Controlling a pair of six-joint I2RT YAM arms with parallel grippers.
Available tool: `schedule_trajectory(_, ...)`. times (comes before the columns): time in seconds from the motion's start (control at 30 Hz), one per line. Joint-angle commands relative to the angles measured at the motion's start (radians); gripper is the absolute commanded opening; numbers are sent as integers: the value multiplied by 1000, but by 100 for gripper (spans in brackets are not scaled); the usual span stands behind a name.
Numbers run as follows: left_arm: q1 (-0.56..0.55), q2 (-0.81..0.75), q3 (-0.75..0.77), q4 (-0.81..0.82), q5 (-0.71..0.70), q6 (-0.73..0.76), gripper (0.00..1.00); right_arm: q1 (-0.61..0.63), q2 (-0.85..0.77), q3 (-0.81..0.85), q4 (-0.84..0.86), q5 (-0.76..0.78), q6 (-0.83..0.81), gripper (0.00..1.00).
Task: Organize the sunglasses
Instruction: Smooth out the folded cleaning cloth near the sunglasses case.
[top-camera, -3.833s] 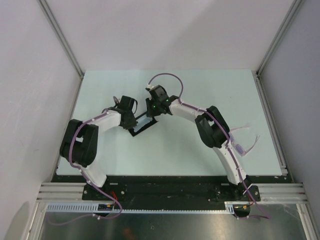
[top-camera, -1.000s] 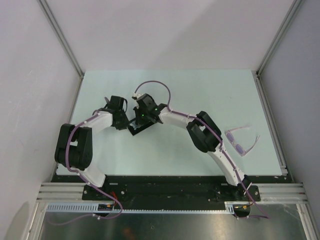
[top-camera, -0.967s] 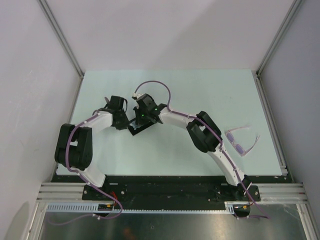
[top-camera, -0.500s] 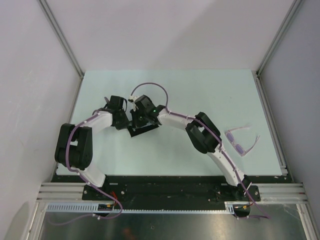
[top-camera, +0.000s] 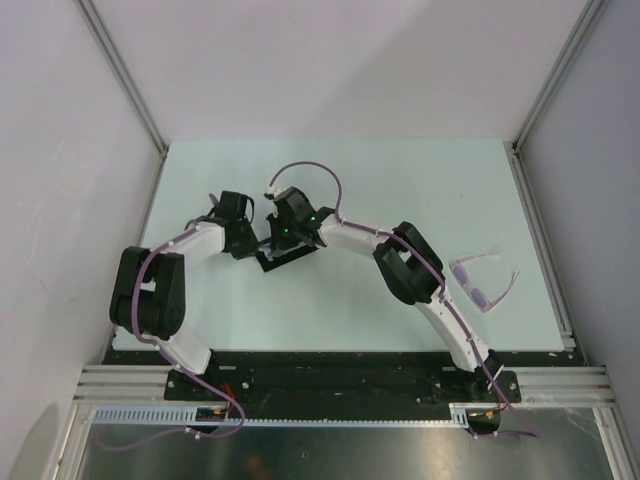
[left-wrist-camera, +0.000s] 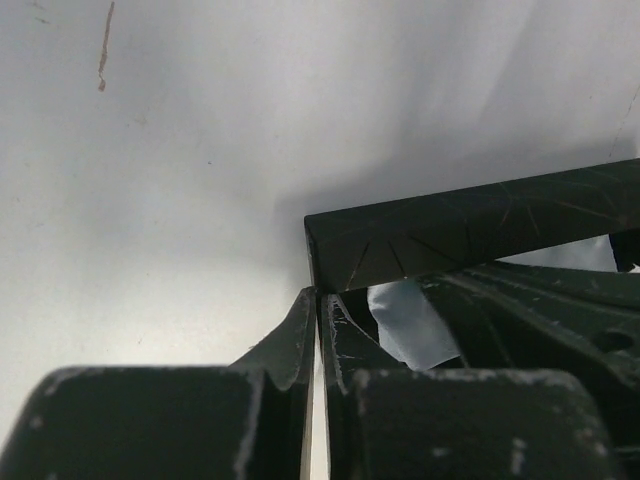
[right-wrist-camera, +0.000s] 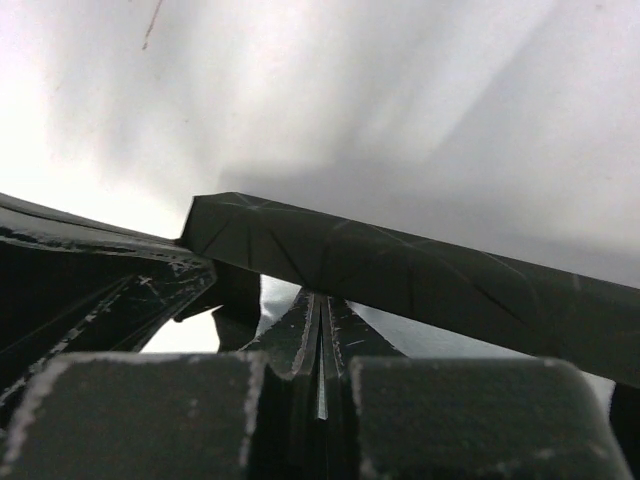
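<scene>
Black case (left-wrist-camera: 470, 225) against both closed jaws

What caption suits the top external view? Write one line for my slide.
Left gripper and right gripper meet at the black case; the sunglasses lie apart by the table's right edge.

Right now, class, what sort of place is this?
Probably a robot lab test cell: white panel walls enclose a pale green table, with the left arm and right arm bolted at its near edge and sunglasses lying on it.
</scene>
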Motion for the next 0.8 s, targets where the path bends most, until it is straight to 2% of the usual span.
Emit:
schedule_trajectory(0.0, 6, 12, 12, -3, 11, 17, 6, -32, -61, -15, 38, 63, 11, 0)
schedule_trajectory(0.2, 6, 9, 12, -3, 16, 15, 6, -23, -99, -62, 86, 66, 3, 4)
schedule_trajectory(0.4, 8, 4, 12, -5, 22, 14, 7, -18, -171, -153, 167, 100, -16, 22)
schedule_trajectory(0.5, 6, 1, 14, -3, 23, 14, 9, -17, -197, -185, 212, 79, -26, 26)
schedule_trajectory(0.77, 8, -23, 15, -6, 11, 11, 13, 12, -208, -171, 232, 5, -100, 28)
